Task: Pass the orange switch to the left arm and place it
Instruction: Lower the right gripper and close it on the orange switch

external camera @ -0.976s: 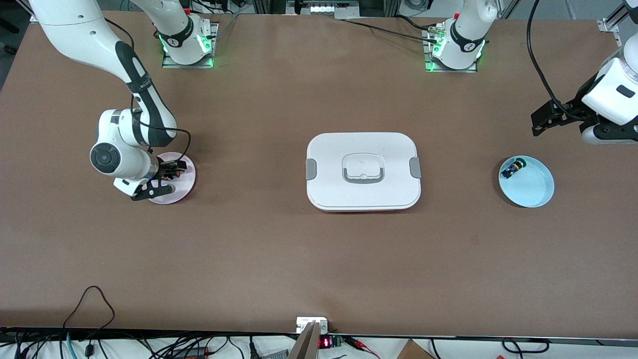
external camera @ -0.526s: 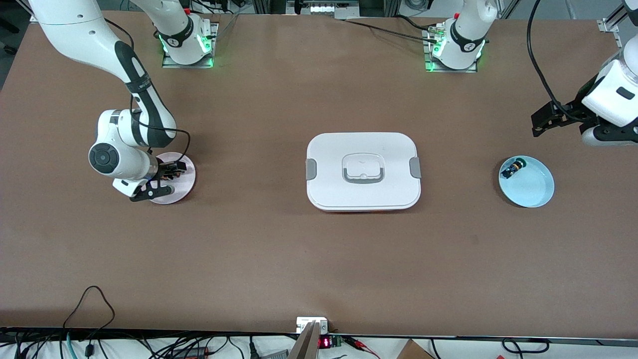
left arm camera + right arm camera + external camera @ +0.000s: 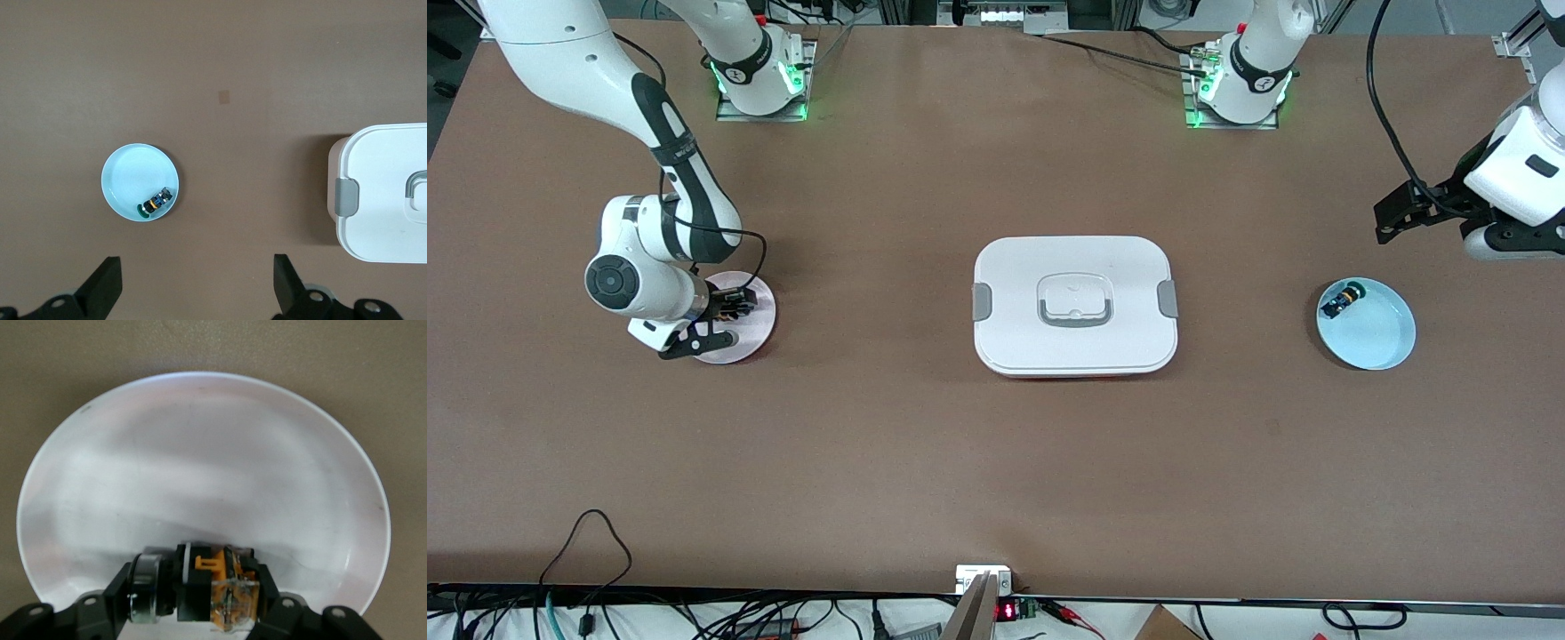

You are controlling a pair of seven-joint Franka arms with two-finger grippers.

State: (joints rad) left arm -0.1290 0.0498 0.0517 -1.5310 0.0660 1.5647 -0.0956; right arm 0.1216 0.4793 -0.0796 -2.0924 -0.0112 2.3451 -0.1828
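The orange switch point(image 3: 208, 585), a black body with an orange and clear rear, lies on its side in the pink plate point(image 3: 758, 336) toward the right arm's end of the table. My right gripper point(image 3: 193, 590) reaches down into that plate point(image 3: 200, 453) and is closing on the switch, one finger at each end. In the front view the gripper point(image 3: 734, 307) hides most of the switch. The white box point(image 3: 1075, 267) stands mid-table. My left gripper point(image 3: 1392, 218) waits open over bare table toward the left arm's end, with nothing between its fingers point(image 3: 103, 290).
A light-blue plate point(image 3: 1376, 336) holds a small blue-and-black part point(image 3: 1341, 300) at its rim; the left wrist view shows that plate point(image 3: 127, 175), the part point(image 3: 155, 201) and a corner of the box point(image 3: 383, 200). Cables hang along the table's front edge.
My right gripper's fingers have begun to close on the orange switch in the pink plate. The left arm has not moved.
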